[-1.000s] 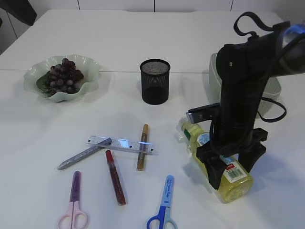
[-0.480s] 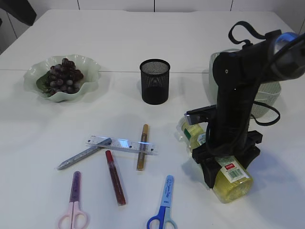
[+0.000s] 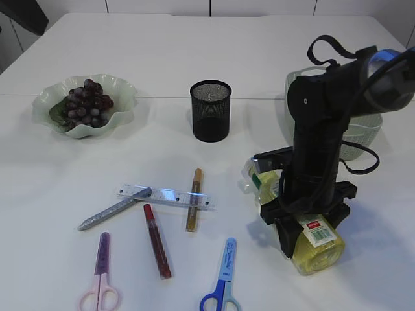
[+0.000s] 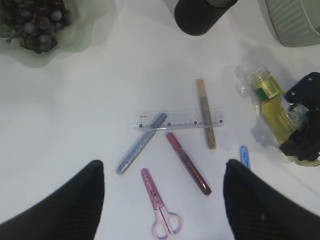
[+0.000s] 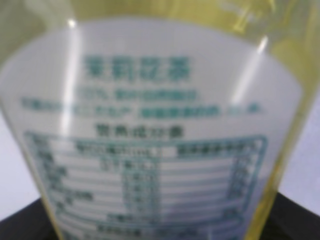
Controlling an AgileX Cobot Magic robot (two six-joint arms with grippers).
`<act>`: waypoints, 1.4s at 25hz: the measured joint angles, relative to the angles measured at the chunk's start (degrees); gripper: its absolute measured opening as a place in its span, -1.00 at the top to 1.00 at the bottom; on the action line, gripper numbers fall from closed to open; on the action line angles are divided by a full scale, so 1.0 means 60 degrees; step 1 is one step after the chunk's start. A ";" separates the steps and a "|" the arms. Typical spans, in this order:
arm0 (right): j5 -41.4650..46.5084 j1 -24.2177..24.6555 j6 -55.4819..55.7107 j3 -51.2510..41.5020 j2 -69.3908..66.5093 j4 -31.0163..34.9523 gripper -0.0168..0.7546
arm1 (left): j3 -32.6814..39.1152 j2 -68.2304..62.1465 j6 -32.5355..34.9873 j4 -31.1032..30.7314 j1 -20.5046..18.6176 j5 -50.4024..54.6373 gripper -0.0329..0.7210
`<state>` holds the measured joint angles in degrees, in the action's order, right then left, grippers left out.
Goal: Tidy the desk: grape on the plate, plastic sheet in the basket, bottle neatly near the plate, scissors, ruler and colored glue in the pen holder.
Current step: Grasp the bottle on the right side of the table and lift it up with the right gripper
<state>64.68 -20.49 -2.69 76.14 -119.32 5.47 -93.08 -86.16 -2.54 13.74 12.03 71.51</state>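
A bottle [image 3: 314,243] of yellow liquid lies on its side at the right, and its label fills the right wrist view [image 5: 160,135]. My right gripper [image 3: 311,223] straddles it from above, fingers against both sides. Clear crinkled plastic [image 4: 243,86] shows by the bottle's neck. The grape [image 3: 85,103] lies on the green plate [image 3: 123,87]. The ruler [image 3: 165,196], silver glue [image 3: 113,209], red glue [image 3: 157,241], gold glue [image 3: 193,199], pink scissors [image 3: 100,272] and blue scissors [image 3: 224,278] lie on the table. My left gripper [image 4: 162,170] hangs open, high above the pink scissors [image 4: 159,202].
The black mesh pen holder [image 3: 211,110] stands at the middle back. The pale basket [image 3: 366,126] sits behind my right arm, at the right edge. The white table [image 3: 194,52] stretches bare behind the plate and holder.
My right gripper has sunk lower over the bottle and its fingers have drawn in against its sides. The bottle and the other things lie where they were.
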 joint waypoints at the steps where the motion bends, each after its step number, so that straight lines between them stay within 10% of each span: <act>1: 0.0018 0.0000 0.0000 0.0008 0.0000 0.0000 -0.44 | 0.0000 0.0000 0.0000 0.0008 0.0000 0.0000 -0.52; 35: -0.2110 0.0000 -0.0596 -0.1977 0.3028 0.0075 -0.38 | 0.0000 0.0000 0.0000 -0.0083 0.0000 0.0000 -0.52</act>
<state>52.02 -20.49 -6.26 64.27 -101.15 5.92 -93.08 -86.16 -2.54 13.25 12.03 71.51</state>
